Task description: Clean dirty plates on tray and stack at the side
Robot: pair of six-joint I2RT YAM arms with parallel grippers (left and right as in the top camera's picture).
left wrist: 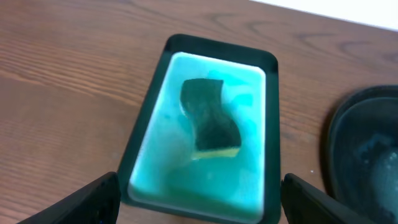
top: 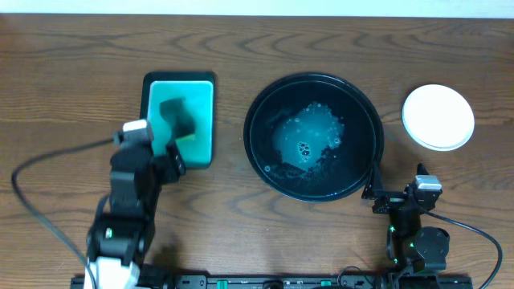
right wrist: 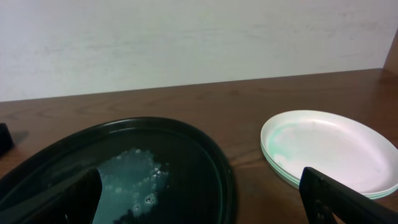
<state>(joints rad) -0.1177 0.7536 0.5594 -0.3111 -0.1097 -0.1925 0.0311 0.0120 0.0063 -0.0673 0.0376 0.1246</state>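
Observation:
The black round tray [top: 259,152] lies mid-table and holds only foamy, teal-tinged water [top: 309,136]. The pale plates [top: 438,117] sit stacked on the table to its right; in the right wrist view the plates [right wrist: 329,148] show layered rims and a faint mint smear. My right gripper [right wrist: 202,208] hovers open and empty near the tray's near-right rim [right wrist: 227,180]; overhead, the right gripper [top: 376,193] is just off that rim. My left gripper [left wrist: 199,208] is open and empty over the near end of the teal rectangular dish [left wrist: 155,155].
A dark green sponge [left wrist: 211,115] with a yellow underside lies in the teal rectangular dish [top: 152,112], left of the black tray. Cables loop outward from both arms' wrists. A pale wall stands behind the table.

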